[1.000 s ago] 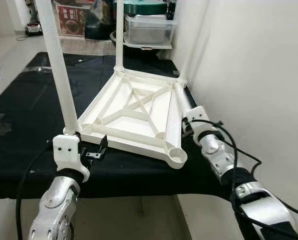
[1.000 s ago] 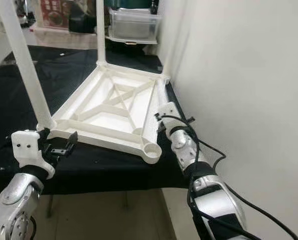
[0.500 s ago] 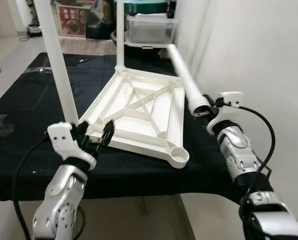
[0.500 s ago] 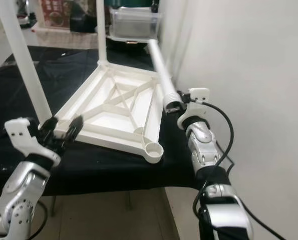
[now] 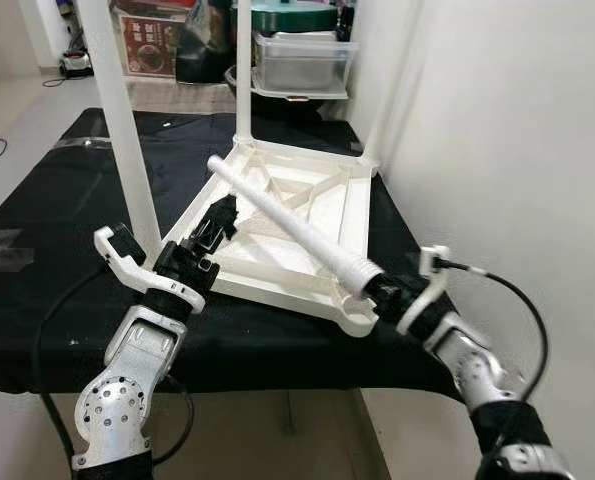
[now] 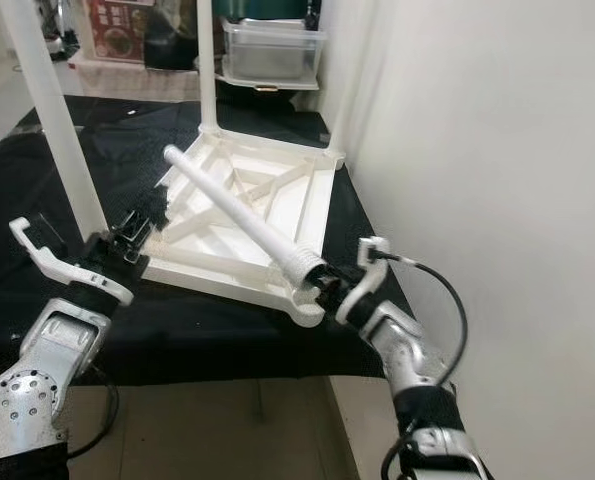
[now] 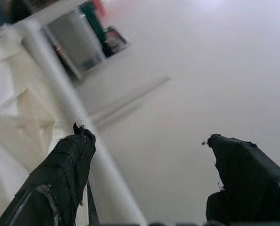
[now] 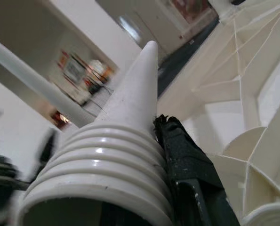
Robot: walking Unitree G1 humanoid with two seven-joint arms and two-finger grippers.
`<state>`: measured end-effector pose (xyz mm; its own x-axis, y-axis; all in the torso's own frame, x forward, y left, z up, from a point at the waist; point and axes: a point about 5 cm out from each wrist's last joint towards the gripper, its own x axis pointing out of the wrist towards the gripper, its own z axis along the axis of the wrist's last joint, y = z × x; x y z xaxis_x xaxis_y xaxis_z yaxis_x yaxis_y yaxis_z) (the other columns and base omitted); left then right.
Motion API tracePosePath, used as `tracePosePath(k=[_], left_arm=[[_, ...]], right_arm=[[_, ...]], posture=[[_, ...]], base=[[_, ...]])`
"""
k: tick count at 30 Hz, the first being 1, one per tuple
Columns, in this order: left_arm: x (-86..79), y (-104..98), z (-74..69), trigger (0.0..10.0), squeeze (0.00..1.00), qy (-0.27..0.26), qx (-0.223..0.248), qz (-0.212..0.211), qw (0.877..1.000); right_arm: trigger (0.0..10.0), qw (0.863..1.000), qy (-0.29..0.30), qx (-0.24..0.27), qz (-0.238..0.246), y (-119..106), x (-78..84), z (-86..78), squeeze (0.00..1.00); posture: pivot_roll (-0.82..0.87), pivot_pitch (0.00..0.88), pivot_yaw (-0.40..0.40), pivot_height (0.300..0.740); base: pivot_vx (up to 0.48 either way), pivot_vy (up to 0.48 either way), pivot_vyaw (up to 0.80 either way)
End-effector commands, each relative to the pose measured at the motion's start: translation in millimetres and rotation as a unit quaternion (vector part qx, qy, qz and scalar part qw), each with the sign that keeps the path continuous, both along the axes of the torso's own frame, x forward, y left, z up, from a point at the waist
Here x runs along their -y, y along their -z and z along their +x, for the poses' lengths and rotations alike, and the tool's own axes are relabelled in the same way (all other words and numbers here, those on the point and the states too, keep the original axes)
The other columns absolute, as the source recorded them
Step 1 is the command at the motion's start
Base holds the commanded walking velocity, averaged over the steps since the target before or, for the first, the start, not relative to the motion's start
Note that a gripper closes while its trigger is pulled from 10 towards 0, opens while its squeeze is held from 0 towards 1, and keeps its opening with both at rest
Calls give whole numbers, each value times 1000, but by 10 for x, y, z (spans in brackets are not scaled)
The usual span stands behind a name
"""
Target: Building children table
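While the white tabletop (image 5: 297,225) lies upside down on the black-covered table (image 5: 47,260), ribs up, the loose table leg (image 5: 287,225) is clamped at its threaded end between the right gripper (image 5: 377,290) fingers, black finger (image 8: 187,165) pressed against the ridged collar in the right wrist view. Leg slants up and away from those jaws, over the tabletop's underside, free tip toward the robot's left. Threaded end sits just above the near right corner socket (image 5: 357,318), not seated in it; cannot tell if it touches the rim. Right gripper is off the tabletop's near right corner, over the table edge beside the white wall (image 5: 507,140). Left gripper (image 5: 212,225) has jaws apart, nothing between them; its fingers (image 7: 67,169) reach over the tabletop's near left edge, right beside the mounted leg (image 5: 122,130) standing upright in the near left corner. Second mounted leg (image 5: 241,75) stands at the far left corner, well beyond both jaws. Far right corner also has an upright leg (image 5: 382,120) against the wall. Past the table: clear storage bin (image 5: 302,60) with a green item on top, cardboard box (image 5: 147,40) on the floor.
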<state>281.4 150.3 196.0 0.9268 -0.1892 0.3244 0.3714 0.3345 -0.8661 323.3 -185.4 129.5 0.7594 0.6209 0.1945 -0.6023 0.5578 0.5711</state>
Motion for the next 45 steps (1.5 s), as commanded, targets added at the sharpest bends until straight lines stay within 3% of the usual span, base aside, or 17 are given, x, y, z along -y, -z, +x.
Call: tracePosePath(k=[1,4,9,14,19,23,31,34,36,38,42,43,44,45], left_arm=[[139,47,7,10000,0,18,-14,-64,998],[188,74,24,10000,0,31,-26,-74,996],[197,85,32,10000,0,36,-32,-79,996],[237,55,78,10000,0,93,-31,-92,991],[258,30,82,10000,0,120,-25,-92,988],[300,-14,62,10000,0,185,-6,-91,978],[270,28,138,10000,0,192,-16,-79,978],[245,-30,197,10000,0,184,-5,-81,980],[186,-172,332,10000,0,169,21,-86,982],[186,-172,332,10000,0,169,21,-86,982],[208,-321,420,10000,0,183,43,-51,981],[219,-341,426,9020,0,188,46,-41,980],[219,-341,426,9020,0,188,46,-41,980],[225,-350,431,4000,0,194,47,-36,979]], right_arm=[[0,999,0,14,41,-99,67,-34,0],[0,997,3,11,71,-116,86,-79,0],[0,996,4,11,83,-126,88,-95,0],[0,989,-103,21,102,-163,-89,-332,0],[0,983,-144,19,109,-172,-128,-422,0],[0,971,-201,11,132,-192,-196,-584,0],[0,960,-237,10,146,-234,-246,-733,0],[0,960,-245,2,139,-211,-244,-780,0],[0,959,-254,-11,127,-165,-250,-844,0],[0,959,-254,-11,127,-165,-250,-844,0],[0,963,-243,-22,111,-114,-277,-818,0],[0,965,-236,-24,107,-103,-282,-800,0],[0,965,-236,-24,107,-103,-282,-800,0],[0,968,-228,-27,107,-103,-285,-777,0]], posture=[[-2,0,-58,740],[-9,0,-49,740],[-9,0,-49,740],[-18,0,-40,740],[-28,0,-34,740],[-27,0,-30,740],[-40,0,-20,740],[-44,0,-17,740],[-52,0,-15,740],[-52,0,-15,740],[-52,0,-11,740],[-52,0,-11,740],[-52,0,-11,740],[-54,0,-10,740]], base=[[0,0,0],[0,0,0],[0,0,0],[0,0,0],[0,0,0],[0,0,0],[0,0,0],[0,0,0],[0,0,0],[0,0,0],[0,0,0],[0,0,0],[0,0,0],[0,0,0]])
